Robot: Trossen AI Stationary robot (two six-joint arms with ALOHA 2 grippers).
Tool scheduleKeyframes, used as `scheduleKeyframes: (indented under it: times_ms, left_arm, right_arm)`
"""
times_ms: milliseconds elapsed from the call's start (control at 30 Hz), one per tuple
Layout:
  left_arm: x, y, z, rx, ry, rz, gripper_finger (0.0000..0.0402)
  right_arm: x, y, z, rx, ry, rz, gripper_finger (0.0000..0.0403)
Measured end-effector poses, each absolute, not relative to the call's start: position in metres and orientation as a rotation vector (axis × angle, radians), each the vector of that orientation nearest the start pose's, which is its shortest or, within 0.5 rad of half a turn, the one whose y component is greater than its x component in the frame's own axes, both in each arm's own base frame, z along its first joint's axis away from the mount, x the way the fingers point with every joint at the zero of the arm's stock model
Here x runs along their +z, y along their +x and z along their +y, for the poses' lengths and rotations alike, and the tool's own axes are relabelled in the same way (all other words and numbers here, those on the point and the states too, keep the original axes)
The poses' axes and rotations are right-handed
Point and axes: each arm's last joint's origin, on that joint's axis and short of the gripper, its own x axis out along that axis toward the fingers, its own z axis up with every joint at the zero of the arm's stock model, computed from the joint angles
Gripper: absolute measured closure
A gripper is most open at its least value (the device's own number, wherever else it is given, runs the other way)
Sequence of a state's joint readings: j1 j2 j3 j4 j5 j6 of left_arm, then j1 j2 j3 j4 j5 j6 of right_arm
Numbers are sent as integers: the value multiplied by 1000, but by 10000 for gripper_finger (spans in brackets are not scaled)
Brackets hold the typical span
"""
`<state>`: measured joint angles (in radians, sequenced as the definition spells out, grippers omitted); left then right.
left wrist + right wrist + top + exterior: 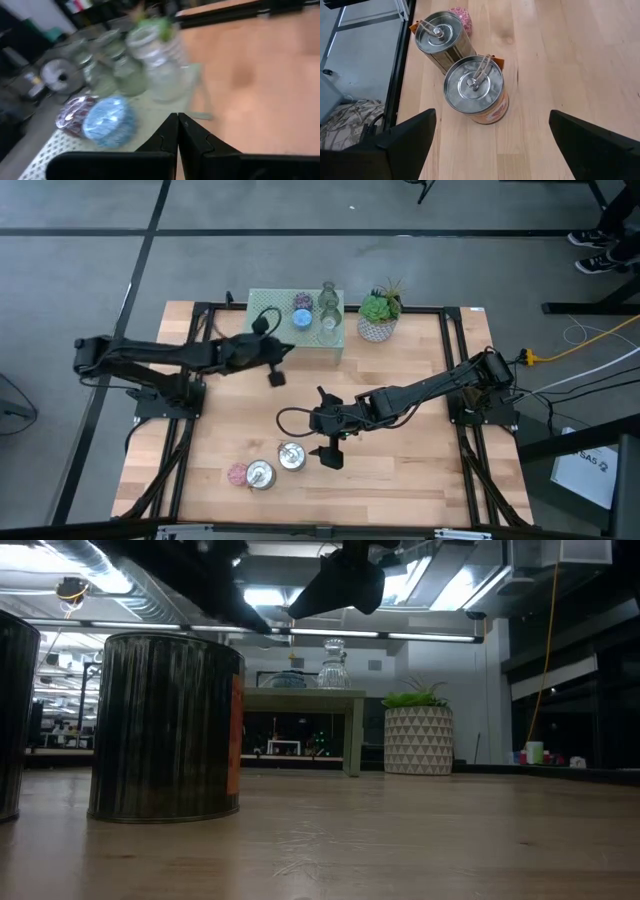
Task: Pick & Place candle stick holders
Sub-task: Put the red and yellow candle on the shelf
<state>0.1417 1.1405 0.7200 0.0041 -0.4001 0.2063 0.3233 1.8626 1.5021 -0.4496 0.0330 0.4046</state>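
Potted plant (379, 315) just beside mint mesh stand (262, 308), table's (420, 470) far edge

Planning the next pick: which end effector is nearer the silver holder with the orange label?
Right. The right end effector hovers open beside the silver holder; the left end effector, shut, sits far off near the mesh stand.

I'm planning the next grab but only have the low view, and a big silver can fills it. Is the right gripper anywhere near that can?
Observer: Yes. The right gripper hovers open beside the silver holder nearest it, not touching.
Operator: Anything else by the cans?
Observer: A pink holder sits next to the second silver holder, on the side away from the right gripper.
Operator: And the left arm?
Observer: The left gripper is shut and empty, in front of the mesh stand.
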Motion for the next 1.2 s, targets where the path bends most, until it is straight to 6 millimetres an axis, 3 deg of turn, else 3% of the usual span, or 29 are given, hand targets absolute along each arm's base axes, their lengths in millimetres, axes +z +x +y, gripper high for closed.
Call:
scheduleKeyframes:
  times_ms: [267, 500, 700, 900, 1200]
  left_arm:
    - [280, 188, -5, 252, 183, 509, 382]
    - [273, 151, -32, 60, 33, 666, 323]
    - [261, 140, -57, -93, -143, 803, 252]
    - [236, 132, -82, -160, -255, 941, 191]
    - [214, 128, -118, -196, -400, 1003, 144]
  right_arm:
    - [256, 392, 130, 107, 240, 840, 13]
    - [256, 392, 131, 109, 244, 839, 13]
    - [256, 392, 131, 111, 240, 838, 13]
    - [256, 392, 131, 114, 231, 839, 13]
    - [256, 392, 131, 120, 210, 840, 13]
